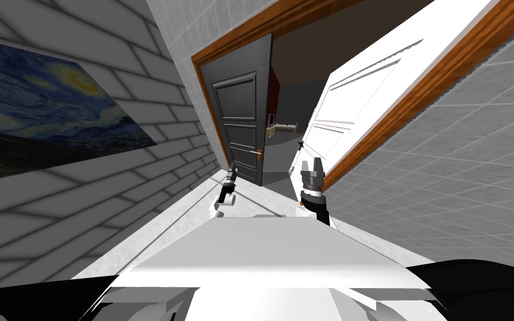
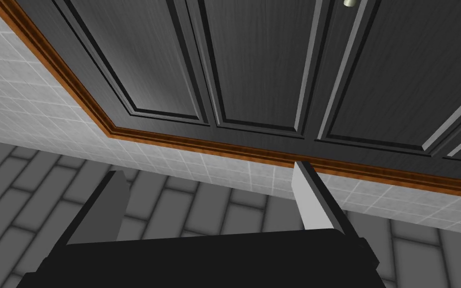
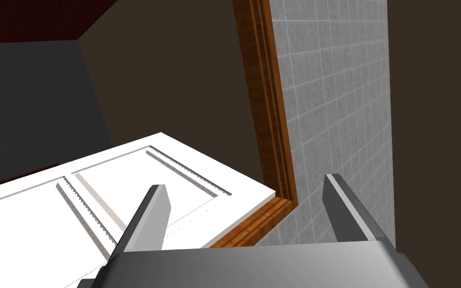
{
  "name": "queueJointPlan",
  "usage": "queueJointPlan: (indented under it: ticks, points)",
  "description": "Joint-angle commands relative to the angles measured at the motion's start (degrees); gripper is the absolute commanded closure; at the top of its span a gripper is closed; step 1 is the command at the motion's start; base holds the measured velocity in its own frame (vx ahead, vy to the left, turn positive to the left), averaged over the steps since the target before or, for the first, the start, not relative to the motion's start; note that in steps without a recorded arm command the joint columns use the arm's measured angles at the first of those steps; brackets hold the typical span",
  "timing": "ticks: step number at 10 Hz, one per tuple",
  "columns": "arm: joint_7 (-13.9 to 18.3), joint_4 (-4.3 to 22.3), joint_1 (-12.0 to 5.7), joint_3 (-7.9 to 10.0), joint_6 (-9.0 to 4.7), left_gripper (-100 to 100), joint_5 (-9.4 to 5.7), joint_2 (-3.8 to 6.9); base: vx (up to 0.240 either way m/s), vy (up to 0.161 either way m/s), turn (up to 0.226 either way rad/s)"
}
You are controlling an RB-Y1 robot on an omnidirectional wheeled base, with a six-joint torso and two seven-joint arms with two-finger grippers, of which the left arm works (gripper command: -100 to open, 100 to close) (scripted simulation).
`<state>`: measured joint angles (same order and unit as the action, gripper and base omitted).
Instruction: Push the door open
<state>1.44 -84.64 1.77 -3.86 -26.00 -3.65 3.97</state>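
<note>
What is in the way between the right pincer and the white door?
Nothing that I can see. The open right pincer sits just in front of the white door, with only a bare gap between them.

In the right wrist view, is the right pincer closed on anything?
No, the right pincer stands open, its two fingers wide apart and empty, with the white door and wooden frame beyond them.

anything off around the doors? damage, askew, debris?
Nothing stands out. The white door hangs partly open in the wooden frame; the dark door beside it looks intact. The slant is the head camera's. Left end effector and right end effector are open, empty.
</note>
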Motion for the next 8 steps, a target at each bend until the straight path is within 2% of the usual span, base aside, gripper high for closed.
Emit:
queueJointPlan:
  ticks: [1,5,6,8]
  points:
    - [0.27,2.86,-1.80,-0.32,0.04,-100,0.03,0.23,0.103,0.050,-0.075]
    - [0.60,10.58,-6.97,-1.02,-0.09,-100,0.20,0.13,0.092,0.052,-0.073]
    - [0.60,11.00,-6.97,-1.02,-0.09,-100,0.20,0.13,0.063,0.031,-0.022]
    - [0.76,14.82,-9.48,-1.36,-0.15,-100,0.29,-0.03,0.064,0.035,-0.057]
